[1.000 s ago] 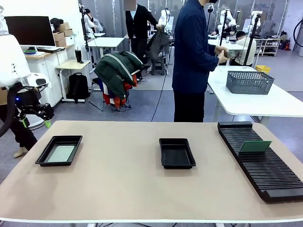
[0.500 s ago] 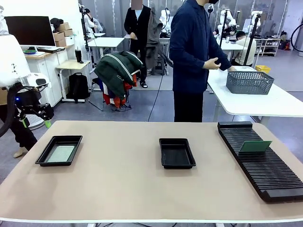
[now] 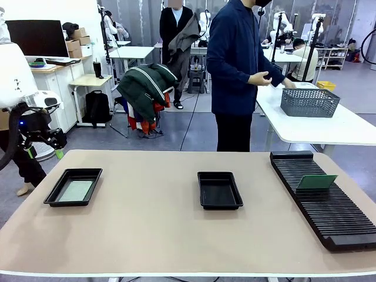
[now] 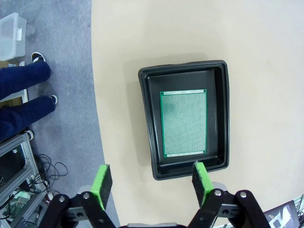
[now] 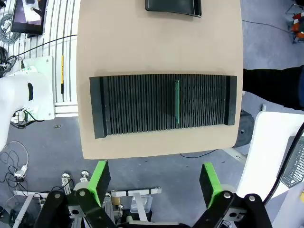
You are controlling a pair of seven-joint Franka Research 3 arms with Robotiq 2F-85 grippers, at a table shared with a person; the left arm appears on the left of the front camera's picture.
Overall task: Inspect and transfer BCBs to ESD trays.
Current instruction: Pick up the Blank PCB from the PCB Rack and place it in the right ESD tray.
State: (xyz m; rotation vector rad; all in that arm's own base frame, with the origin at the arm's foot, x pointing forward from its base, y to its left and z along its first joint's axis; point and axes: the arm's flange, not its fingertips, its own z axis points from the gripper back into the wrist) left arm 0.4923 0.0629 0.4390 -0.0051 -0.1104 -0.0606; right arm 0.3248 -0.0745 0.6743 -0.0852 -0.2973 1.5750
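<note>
One BCB (image 3: 75,190) (image 4: 184,123) lies flat in the left ESD tray (image 3: 59,189) (image 4: 148,118) on the table's left side. The middle ESD tray (image 3: 220,190) (image 5: 173,5) holds nothing. Another BCB (image 3: 316,181) (image 5: 177,101) stands on edge in a slot of the long ribbed rack (image 3: 329,205) (image 5: 133,104) at the right. My left gripper (image 3: 42,147) (image 4: 151,179) hangs open, high off the table's left edge, above and short of the left tray. My right gripper (image 5: 154,178) is open too, high above the floor beside the rack's long side.
A person in a dark blue jacket (image 3: 235,64) stands behind the table's far edge, hands raised toward a grey basket (image 3: 309,101) on the white table behind. A white robot base (image 5: 28,102) stands beside the table.
The person at the far side has shifted slightly left and moved the hands. Neither arm nor any board has moved.
</note>
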